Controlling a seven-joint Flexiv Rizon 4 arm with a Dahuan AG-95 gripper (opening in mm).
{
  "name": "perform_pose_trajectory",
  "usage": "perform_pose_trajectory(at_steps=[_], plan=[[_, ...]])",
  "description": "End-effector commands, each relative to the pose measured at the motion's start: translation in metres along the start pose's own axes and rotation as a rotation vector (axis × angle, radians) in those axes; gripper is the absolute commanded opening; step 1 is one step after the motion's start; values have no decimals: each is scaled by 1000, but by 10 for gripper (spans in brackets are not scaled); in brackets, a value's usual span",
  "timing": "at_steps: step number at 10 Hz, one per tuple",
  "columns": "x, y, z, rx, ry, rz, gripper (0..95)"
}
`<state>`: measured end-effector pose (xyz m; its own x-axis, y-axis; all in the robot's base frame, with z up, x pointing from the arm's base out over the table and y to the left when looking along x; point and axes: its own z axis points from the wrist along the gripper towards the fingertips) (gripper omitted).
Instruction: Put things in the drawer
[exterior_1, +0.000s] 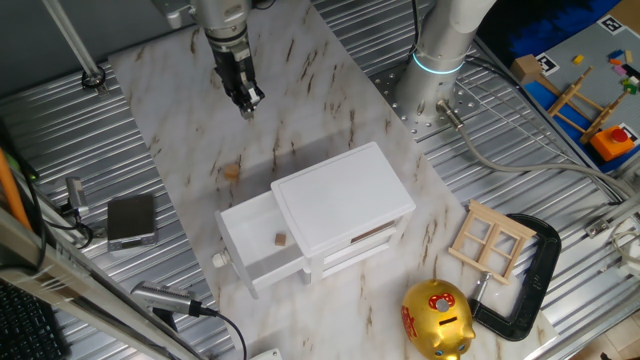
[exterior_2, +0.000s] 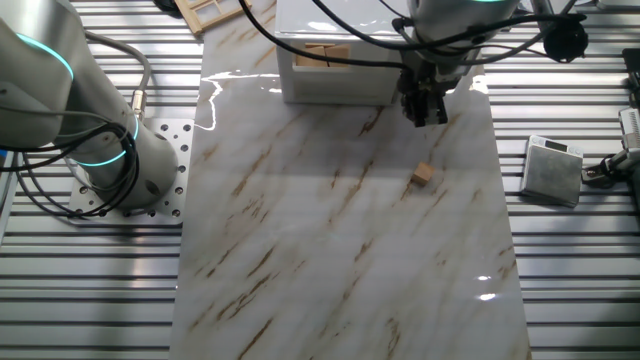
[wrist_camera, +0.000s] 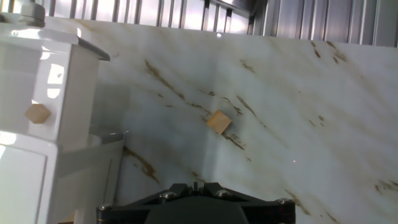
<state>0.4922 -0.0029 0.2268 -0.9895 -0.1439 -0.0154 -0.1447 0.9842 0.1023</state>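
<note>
One small light-brown wooden block (exterior_1: 232, 172) lies on the marble board behind and to the left of the white cabinet (exterior_1: 345, 195); it also shows in the other fixed view (exterior_2: 423, 174) and the hand view (wrist_camera: 218, 122). The upper drawer (exterior_1: 236, 240) is pulled out, and a second block (exterior_1: 281, 239) lies inside it, also seen in the hand view (wrist_camera: 38, 113). My gripper (exterior_1: 247, 100) hangs above the board beyond the loose block, apart from it. Its fingers look closed and empty (exterior_2: 425, 108).
A gold piggy bank (exterior_1: 437, 318), a wooden window frame (exterior_1: 490, 240) and a black clamp (exterior_1: 530, 270) sit to the right of the cabinet. A grey box (exterior_1: 131, 220) lies off the board on the left. The arm's base (exterior_1: 440, 60) stands behind.
</note>
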Motion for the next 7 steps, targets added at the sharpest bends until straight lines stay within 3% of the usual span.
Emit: perform_pose_trajectory(at_steps=[1, 7], plan=[[0, 0, 0, -1, 2, -4, 0], [0, 0, 0, -4, 20, -7, 0]])
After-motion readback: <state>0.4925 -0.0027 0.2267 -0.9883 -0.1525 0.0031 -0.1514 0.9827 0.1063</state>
